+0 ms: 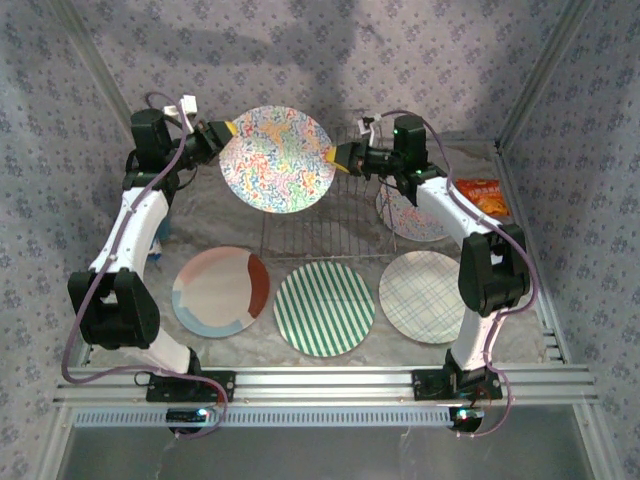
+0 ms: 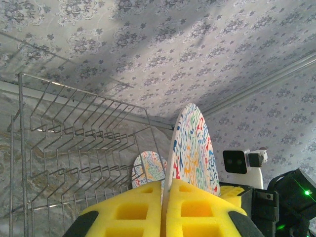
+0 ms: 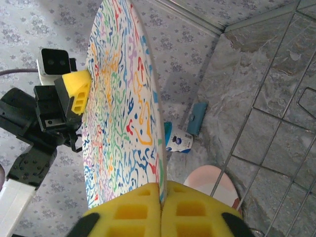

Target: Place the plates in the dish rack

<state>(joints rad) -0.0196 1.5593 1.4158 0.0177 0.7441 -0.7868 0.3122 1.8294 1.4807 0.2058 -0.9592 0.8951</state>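
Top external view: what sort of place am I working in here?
Probably an enclosed robot test cell, not a real kitchen: patterned fabric walls all round, an aluminium frame rail along the near edge, and a wire dish rack with plates laid flat beside it.

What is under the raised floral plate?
The dish rack. The plate hides its back-left corner in the top view, so anything lying there cannot be seen.

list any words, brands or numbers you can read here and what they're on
No text is legible.
orange snack packet: has print, too blurred to read.
small blue and white container: label too small to read.
floral plate: coloured squiggles, not letters.
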